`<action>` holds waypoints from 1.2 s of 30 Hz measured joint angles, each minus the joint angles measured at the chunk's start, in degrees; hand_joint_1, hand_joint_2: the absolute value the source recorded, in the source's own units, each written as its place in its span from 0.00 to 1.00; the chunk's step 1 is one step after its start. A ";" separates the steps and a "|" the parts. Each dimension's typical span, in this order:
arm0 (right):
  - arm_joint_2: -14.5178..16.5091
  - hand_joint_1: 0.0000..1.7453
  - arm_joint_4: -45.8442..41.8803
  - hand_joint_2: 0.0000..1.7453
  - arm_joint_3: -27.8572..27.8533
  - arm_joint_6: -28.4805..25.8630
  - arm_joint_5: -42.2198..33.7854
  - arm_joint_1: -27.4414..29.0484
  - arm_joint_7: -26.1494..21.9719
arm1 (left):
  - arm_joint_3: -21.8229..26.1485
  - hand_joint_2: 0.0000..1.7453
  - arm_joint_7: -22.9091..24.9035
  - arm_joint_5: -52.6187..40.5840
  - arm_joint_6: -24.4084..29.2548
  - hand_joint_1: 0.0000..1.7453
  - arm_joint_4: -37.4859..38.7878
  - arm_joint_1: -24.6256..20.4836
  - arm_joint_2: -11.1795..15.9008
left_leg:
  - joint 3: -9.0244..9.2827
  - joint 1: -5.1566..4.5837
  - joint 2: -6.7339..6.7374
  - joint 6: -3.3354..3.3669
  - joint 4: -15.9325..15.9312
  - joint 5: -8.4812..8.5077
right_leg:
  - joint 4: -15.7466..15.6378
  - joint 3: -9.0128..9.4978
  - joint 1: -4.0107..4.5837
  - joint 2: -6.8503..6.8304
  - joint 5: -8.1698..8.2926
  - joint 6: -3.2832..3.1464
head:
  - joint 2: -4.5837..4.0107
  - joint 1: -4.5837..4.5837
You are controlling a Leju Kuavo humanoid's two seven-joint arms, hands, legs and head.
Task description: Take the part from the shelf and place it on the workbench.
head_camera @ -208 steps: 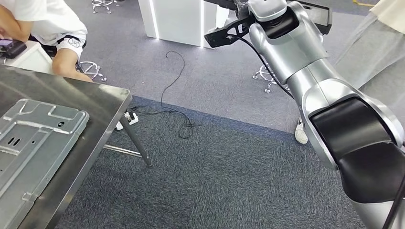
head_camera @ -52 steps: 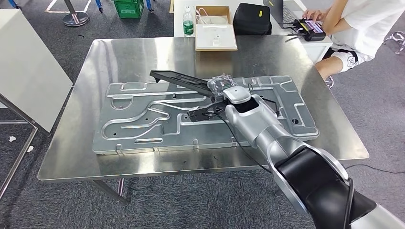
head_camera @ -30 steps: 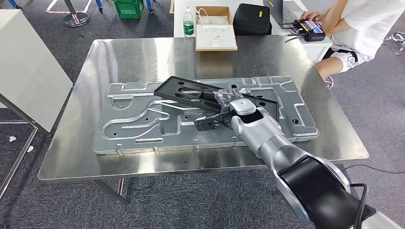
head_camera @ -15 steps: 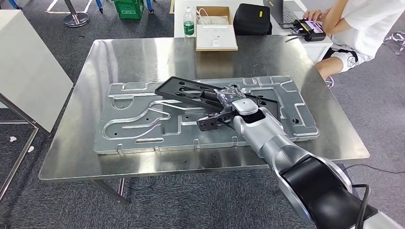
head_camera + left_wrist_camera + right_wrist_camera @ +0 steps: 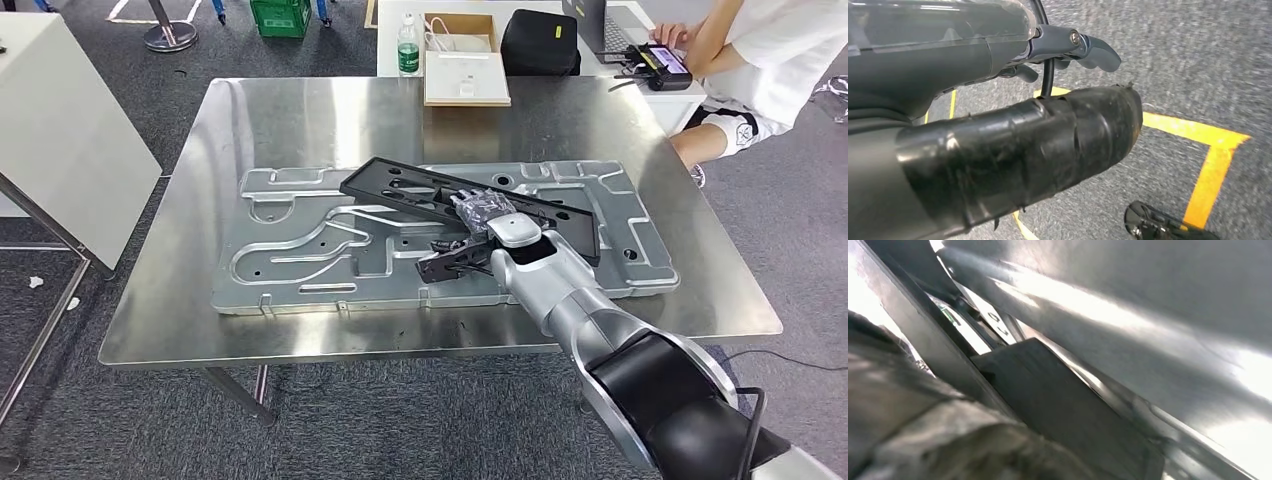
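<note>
Black part held over the desk, right hand still on it

The black frame is held tilted over the grey metal panel on the desk, lower than a second ago. The right hand still grips its near edge, likely steadying it before release. The left hand hangs empty, fingers loosely apart.

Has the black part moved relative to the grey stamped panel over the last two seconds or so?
Yes. The black part, held by the right hand, has tipped from edge-up to a flatter tilt over the grey stamped panel, and is now held lower across it.
</note>
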 joint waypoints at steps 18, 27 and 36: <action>0.13 0.00 -0.06 0.00 -0.03 0.46 0.29 -0.57 0.01 | 0.50 0.00 0.10 0.00 -0.19 0.00 0.00 -0.24 -0.03 | 6.82 0.10 0.43 -2.88 2.18 -7.04 | -9.74 -2.04 1.02 -0.84 9.75 -2.58 | 0.00 -0.01; -0.36 0.00 0.04 0.00 -0.04 0.65 0.39 -0.44 -0.01 | 0.52 0.00 0.20 -0.17 -0.19 0.00 0.00 -0.50 -0.02 | 3.74 -0.01 0.75 0.38 -0.68 -2.91 | 3.48 -6.62 0.83 -0.14 -0.07 -0.22 | 0.00 0.02; -0.39 0.00 -0.01 0.00 -0.04 0.58 0.50 -0.88 0.02 | 0.54 0.00 0.20 -0.19 -0.20 0.00 0.00 -0.51 -0.21 | -0.47 -0.16 0.25 -1.60 -0.25 1.46 | -10.57 5.67 1.69 0.15 3.47 -2.12 | 0.00 0.13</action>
